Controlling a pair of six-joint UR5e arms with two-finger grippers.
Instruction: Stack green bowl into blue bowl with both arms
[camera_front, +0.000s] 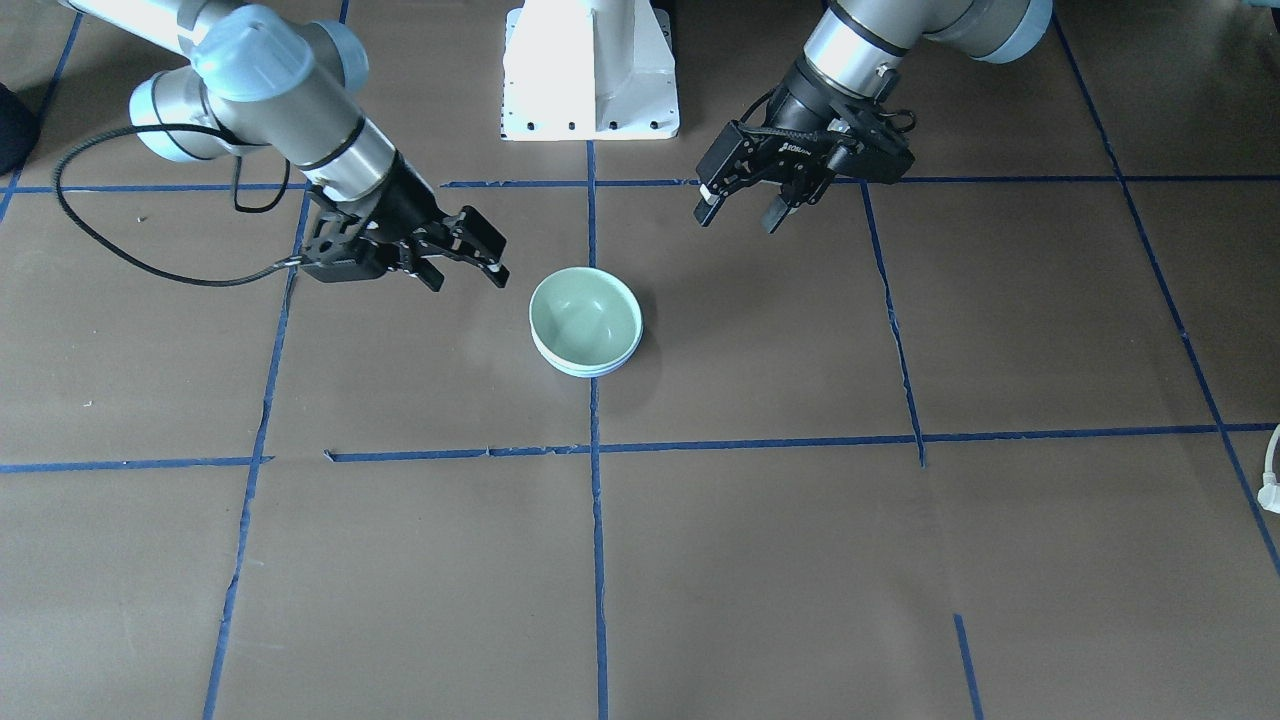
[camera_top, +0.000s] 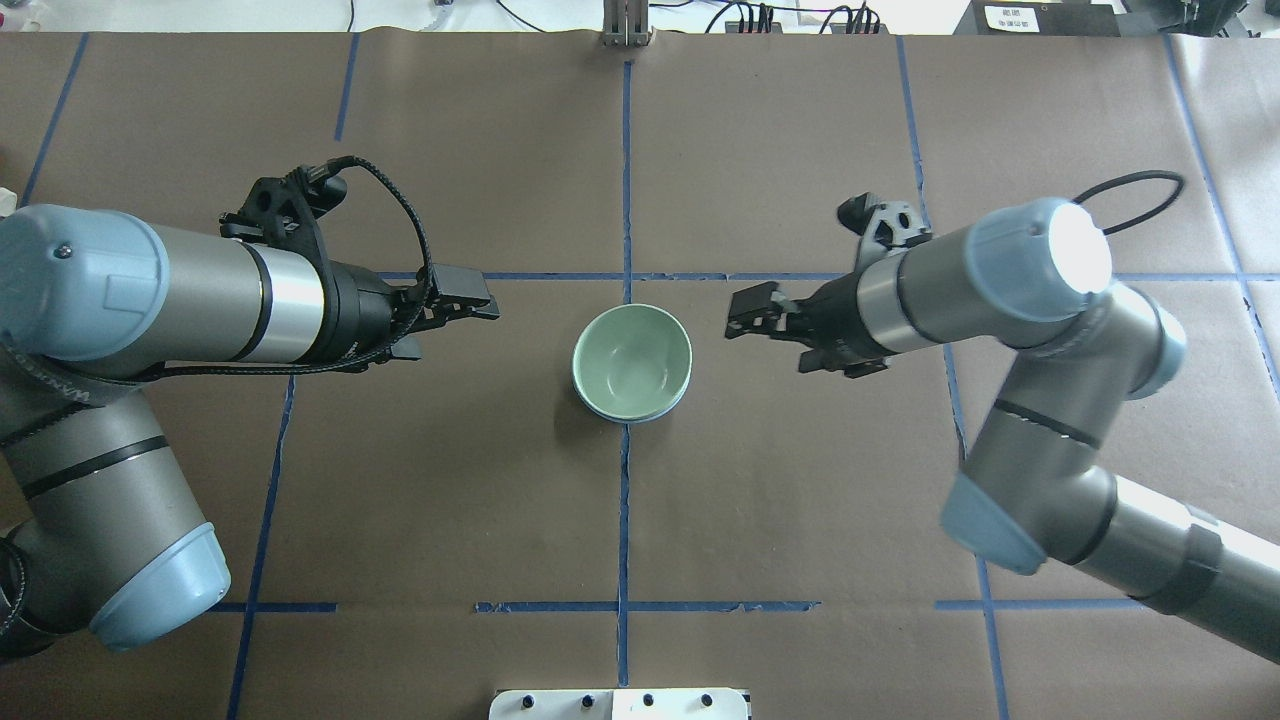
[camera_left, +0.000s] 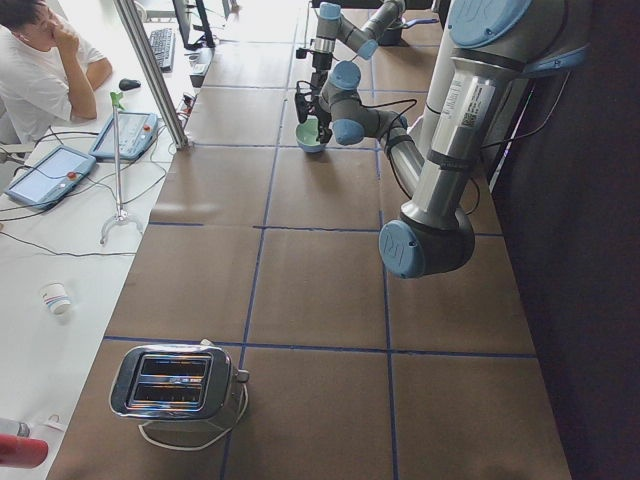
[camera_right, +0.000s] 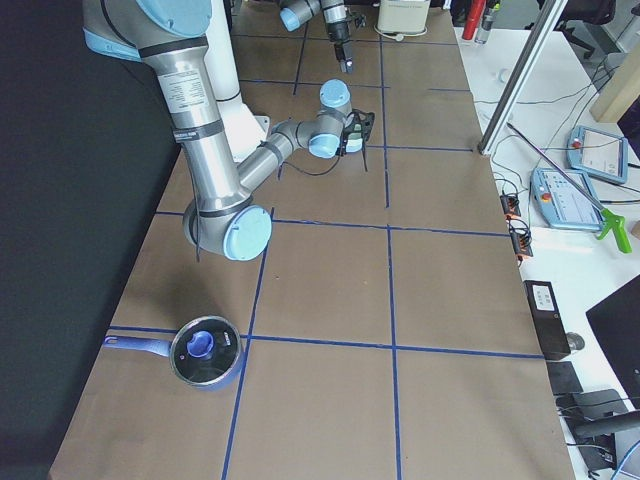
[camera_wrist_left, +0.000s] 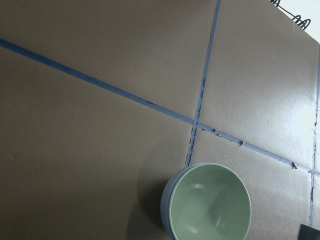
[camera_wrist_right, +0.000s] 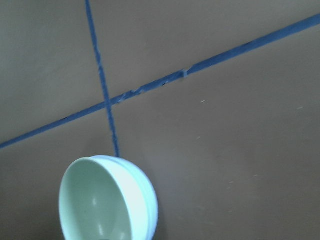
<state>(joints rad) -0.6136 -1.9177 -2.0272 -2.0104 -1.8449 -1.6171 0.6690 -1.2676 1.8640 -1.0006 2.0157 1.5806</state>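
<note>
Green bowl (camera_top: 632, 355) sits nested in the blue bowl (camera_wrist_left: 164, 212) — one of each, stacked right on a blue tape line in the middle of the table (camera_top: 800, 500). Only a thin blue edge peeks out from under the green rim. It is clearest in the two wrist views, which show the bowls and no fingers.

Open brown surface lies all around the stack, with nothing touching it. Two arms, two grippers, one on each side. The left gripper (camera_top: 455, 325) hangs to the bowls' left with its jaws spread and nothing between them. The right gripper (camera_top: 775, 335) is on the bowls' right, also parted and empty. Both are near the stack but clearly apart from it, and the front-facing view shows that gap best.

On the robot's side of the table stands the white base (camera_front: 590, 70), well apart from the bowls.

The side views add things the others miss. At the near end of the left view there is one toaster (camera_left: 175, 382), with a person (camera_left: 40, 70) seated beside the table. At the near end of the right view there is one lidded pot (camera_right: 205, 351).
</note>
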